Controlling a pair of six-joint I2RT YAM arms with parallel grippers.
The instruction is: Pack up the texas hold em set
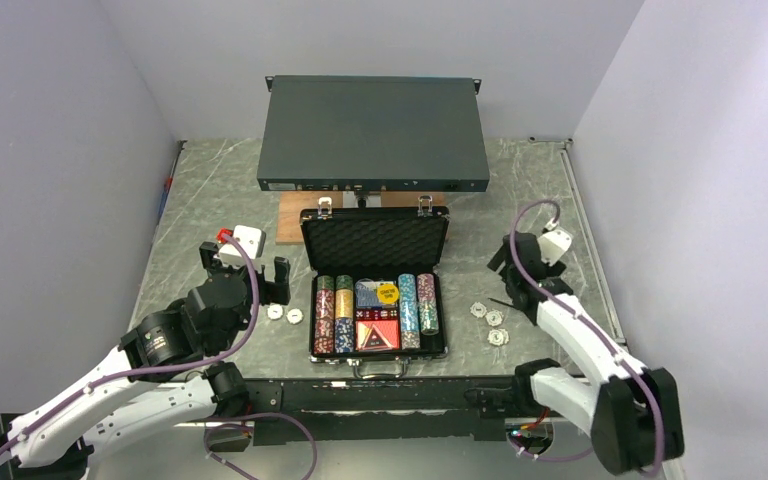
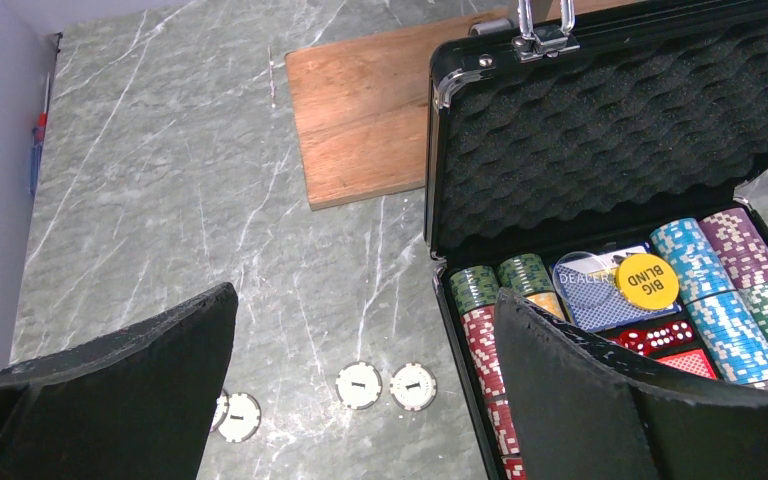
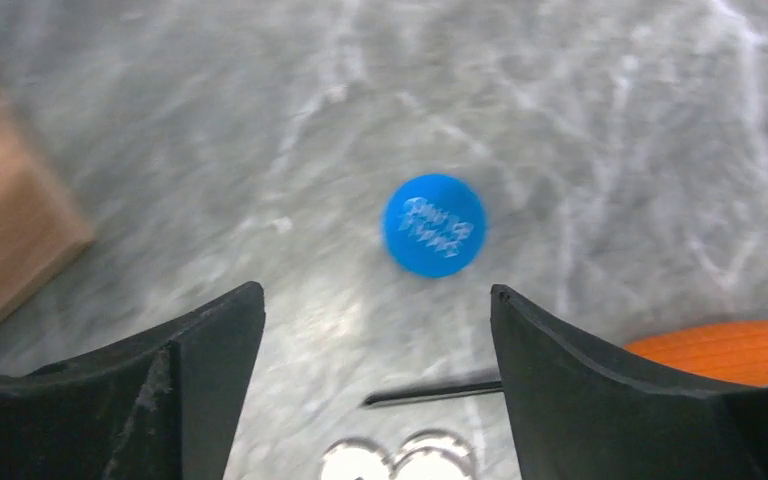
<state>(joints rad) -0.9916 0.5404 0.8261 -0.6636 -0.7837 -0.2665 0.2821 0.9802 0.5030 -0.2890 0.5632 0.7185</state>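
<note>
At the centre of the table [image 1: 210,200], the black briefcase [image 1: 374,245] lies open, its foam-lined lid upright at the 12 o'clock side with two silver latches on its top edge. Inside the base, rows of poker chips [image 1: 333,315] fill the left and right columns. In the middle column a yellow disc [image 1: 387,292] lies on a blue card deck [image 2: 600,305], then a row of red dice [image 1: 375,314], then a red deck [image 1: 377,336] toward 6 o'clock.

Only the left wrist view makes the yellow disc's "BIG BLIND" lettering legible, and it shows four white discs [image 2: 359,385] loose on the table at the case's 9 o'clock. Three more white discs [image 1: 488,320] lie at its 3 o'clock. Only the right wrist view shows a blue disc [image 3: 433,224] on the bare table, with an orange-handled screwdriver [image 3: 720,350] at its 4 o'clock.

The left gripper [image 2: 365,300] hangs with its fingers spread wide and nothing between them, near the case's left wall. The right gripper [image 3: 375,295] is likewise spread and empty, the blue disc just ahead of its gap.

A dark grey rack box [image 1: 372,135] stands at 12 o'clock behind the case, and a wooden board [image 1: 290,218] shows between them. The table stretches to either side of the case out to the walls.
</note>
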